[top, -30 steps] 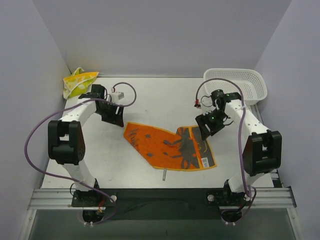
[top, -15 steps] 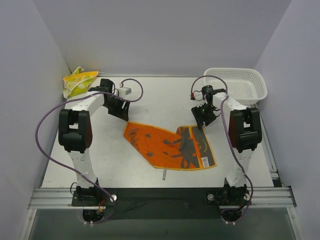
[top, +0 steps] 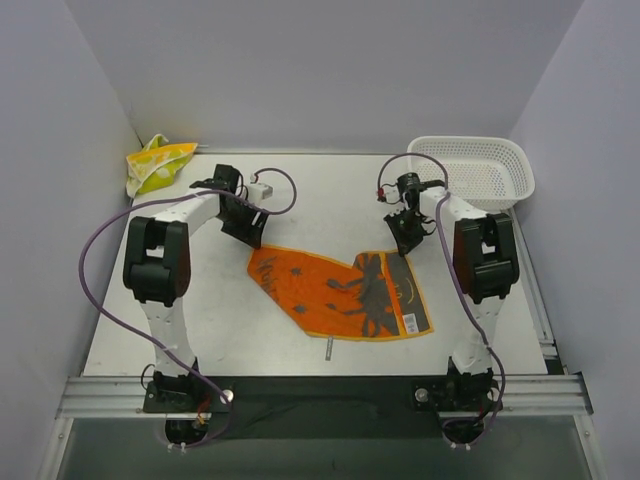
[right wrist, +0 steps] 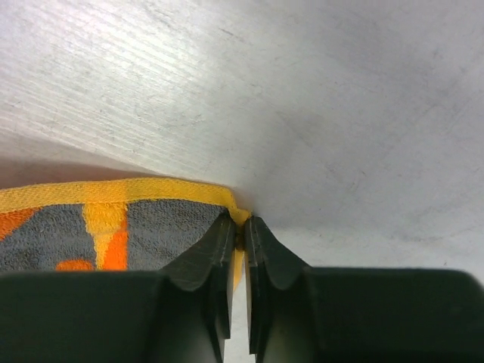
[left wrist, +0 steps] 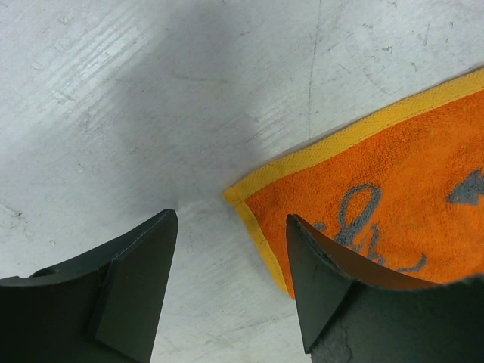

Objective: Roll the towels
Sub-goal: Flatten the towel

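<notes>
The orange towel (top: pixel 340 292) with grey pattern lies flat in the middle of the table. My left gripper (top: pixel 252 236) is open, low over the towel's far left corner (left wrist: pixel 236 195), one finger (left wrist: pixel 333 280) over the cloth and the other on bare table. My right gripper (top: pixel 402 243) is shut on the towel's far right corner (right wrist: pixel 240 216), pinching the yellow hem. The pale yellow towel (top: pixel 157 164) with green prints lies bunched at the far left corner of the table.
A white mesh basket (top: pixel 478 168) stands at the far right. A small grey screw-like piece (top: pixel 327 349) lies just in front of the orange towel. Purple cables loop from both arms. Walls close in the table on three sides.
Both arms stretched forward and lowered their grippers onto the orange towel's two far corners. The right gripper has closed on its corner. The towel has not shifted.
</notes>
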Robot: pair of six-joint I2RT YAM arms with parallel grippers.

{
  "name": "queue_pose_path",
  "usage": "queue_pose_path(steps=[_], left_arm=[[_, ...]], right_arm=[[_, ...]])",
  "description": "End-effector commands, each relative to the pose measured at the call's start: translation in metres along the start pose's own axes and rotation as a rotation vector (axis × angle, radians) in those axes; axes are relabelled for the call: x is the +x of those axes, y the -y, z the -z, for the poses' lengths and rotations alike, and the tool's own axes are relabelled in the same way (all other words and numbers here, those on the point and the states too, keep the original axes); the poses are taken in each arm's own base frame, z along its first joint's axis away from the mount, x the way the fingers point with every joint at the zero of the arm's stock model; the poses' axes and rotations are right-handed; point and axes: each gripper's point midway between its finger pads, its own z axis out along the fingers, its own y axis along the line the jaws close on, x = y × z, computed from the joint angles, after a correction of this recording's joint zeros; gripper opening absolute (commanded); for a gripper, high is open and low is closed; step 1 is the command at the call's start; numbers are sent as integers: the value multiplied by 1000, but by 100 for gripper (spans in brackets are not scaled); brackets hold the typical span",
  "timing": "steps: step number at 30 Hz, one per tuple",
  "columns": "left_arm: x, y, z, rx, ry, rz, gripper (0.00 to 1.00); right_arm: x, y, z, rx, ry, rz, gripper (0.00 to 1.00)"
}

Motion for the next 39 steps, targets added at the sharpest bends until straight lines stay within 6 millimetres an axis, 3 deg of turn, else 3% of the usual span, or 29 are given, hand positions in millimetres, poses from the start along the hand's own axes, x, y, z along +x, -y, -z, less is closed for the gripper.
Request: queue_pose_path(steps=[1, 2, 9, 12, 13, 15, 18, 21, 26, 29, 31, 33, 34, 35, 37, 38, 39], left_arm=[[-7, -2, -10, -26, 9, -53, 70], [-9, 0, -12, -22, 10, -60, 70], [-1, 10, -26, -7, -27, -72, 64], [1, 10, -28, -10, -34, -61, 37], [-1, 10, -23, -12, -23, -63, 24], [-5, 12, -16, -4, -9, -57, 11], [-17, 12, 10, 8, 48, -36, 0], [-33, 10, 45, 6, 124, -21, 0], [-67, 12, 125, -10, 320, -33, 0], [-69, 20, 159, -41, 372, -68, 0], [-66, 28, 185, -54, 420, -71, 0], [-54, 27, 199, -69, 439, -44, 0], [-50, 33, 221, -89, 488, -51, 0], [-44, 36, 229, -87, 510, -42, 0], [-19, 43, 248, -114, 559, -29, 0], [-7, 39, 254, -135, 575, -4, 0], [2, 39, 260, -150, 593, 2, 0]], right_arm=[[11, -10, -8, -15, -58, 8, 4], [13, -12, -8, -22, -63, 10, 0], [13, -12, -2, -38, -45, -14, 0], [9, -9, 11, -37, -13, -38, 0], [7, -9, 17, -38, -2, -40, 0], [3, -4, 33, -27, 39, -47, 0], [-1, 0, 58, -26, 93, -64, 0], [-5, 1, 85, -27, 158, -71, 0], [-11, -1, 140, -13, 294, -60, 0], [-7, -4, 170, -4, 359, -46, 0], [0, -7, 184, -5, 382, -39, 0], [11, -12, 203, 7, 427, -22, 0], [17, -15, 208, 6, 436, -18, 0], [29, -19, 218, 17, 467, -7, 0], [42, -27, 227, 15, 493, 6, 0], [53, -31, 240, 29, 538, 17, 0], [63, -36, 238, 24, 539, 23, 0]])
